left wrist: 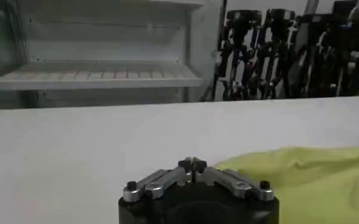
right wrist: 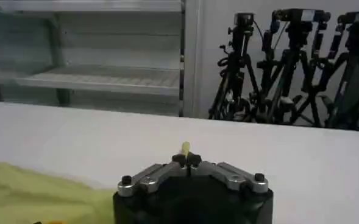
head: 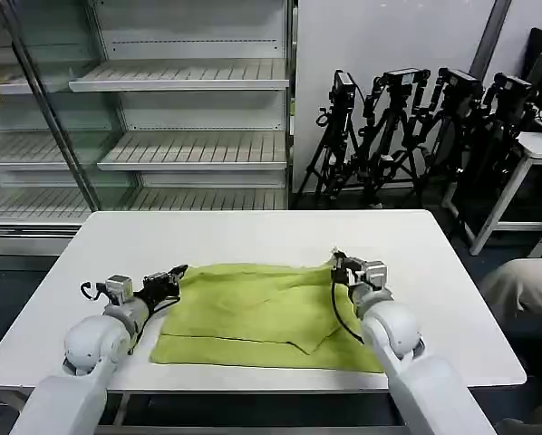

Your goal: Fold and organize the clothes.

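The clothes are one lime T-shirt (head: 262, 313), lying partly folded on the white table (head: 253, 231). My left gripper (head: 179, 272) is raised at the shirt's far left corner. In the left wrist view it (left wrist: 192, 163) is shut, no fabric shows between its tips, and the shirt (left wrist: 313, 182) lies just beside it. My right gripper (head: 336, 262) sits at the far right corner. In the right wrist view it (right wrist: 186, 159) is shut on the shirt, with a small tab of lime fabric poking out between the tips. The rest of the shirt (right wrist: 33, 195) trails off toward me.
Bare tabletop stretches beyond the shirt to the far edge. Metal shelving (head: 189, 149) stands behind at the left and a row of black tripods (head: 407, 136) at the back right. A second table (head: 534, 149) and a person's knee (head: 520, 290) are at the right.
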Robot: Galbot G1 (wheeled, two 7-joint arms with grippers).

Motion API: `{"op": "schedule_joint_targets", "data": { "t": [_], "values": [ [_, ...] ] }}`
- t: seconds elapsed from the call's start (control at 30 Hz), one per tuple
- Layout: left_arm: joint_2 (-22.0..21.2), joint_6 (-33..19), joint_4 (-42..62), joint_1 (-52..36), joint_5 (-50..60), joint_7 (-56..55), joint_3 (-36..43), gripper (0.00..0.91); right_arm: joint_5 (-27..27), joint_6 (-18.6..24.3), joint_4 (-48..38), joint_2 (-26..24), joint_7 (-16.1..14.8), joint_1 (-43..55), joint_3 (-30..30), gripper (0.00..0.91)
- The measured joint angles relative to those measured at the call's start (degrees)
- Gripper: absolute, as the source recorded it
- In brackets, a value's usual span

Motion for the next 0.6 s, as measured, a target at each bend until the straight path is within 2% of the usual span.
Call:
{"op": "schedule_joint_targets", "data": {
  "t": [0.6],
  "values": [
    [1.0,-1.3,-8.2,10.0,1.8,0.7,-5.6,0.02,-3.5,0.2,9.6,-1.1,-1.0,-11.3,3.1,0.0]
  ]
}}
